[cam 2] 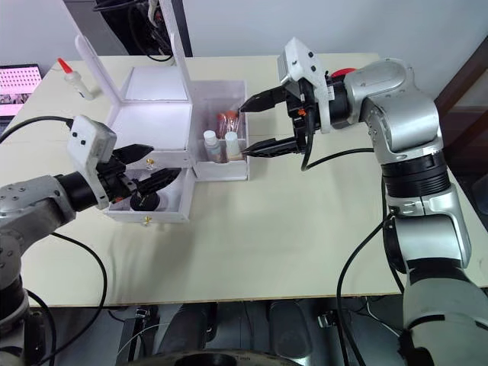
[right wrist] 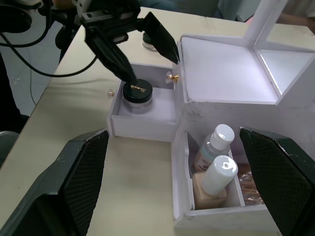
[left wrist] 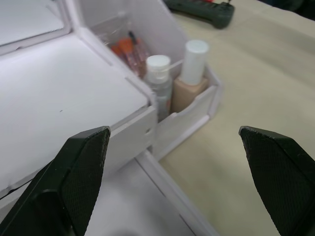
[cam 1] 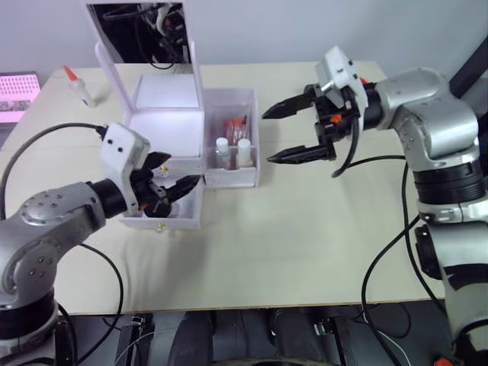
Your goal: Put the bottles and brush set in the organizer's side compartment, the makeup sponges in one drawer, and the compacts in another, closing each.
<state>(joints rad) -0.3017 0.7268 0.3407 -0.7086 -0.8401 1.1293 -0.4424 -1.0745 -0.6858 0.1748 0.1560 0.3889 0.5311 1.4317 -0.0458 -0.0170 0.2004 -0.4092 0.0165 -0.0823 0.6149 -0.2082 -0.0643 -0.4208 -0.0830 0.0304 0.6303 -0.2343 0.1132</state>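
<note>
No legible text anywhere.

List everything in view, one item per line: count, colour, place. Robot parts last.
organizer: one, white, mirror lid upright, on the table's far left part.
side compartment: one, translucent white, the organizer's right end.
bottles: two, white caps, one clear, one beige, upright in the side compartment.
brush set: one, orange-red tips, behind the bottles in the compartment.
drawer: one, white, pulled open.
compacts: two, black lids, pale bases, one inside the open drawer, one on the table left of the drawer.
glue bottle: one, red tip, far left of the table.
table: one, beige.
left gripper: black, open, over the open drawer.
right gripper: black, open, beside the side compartment.
</note>
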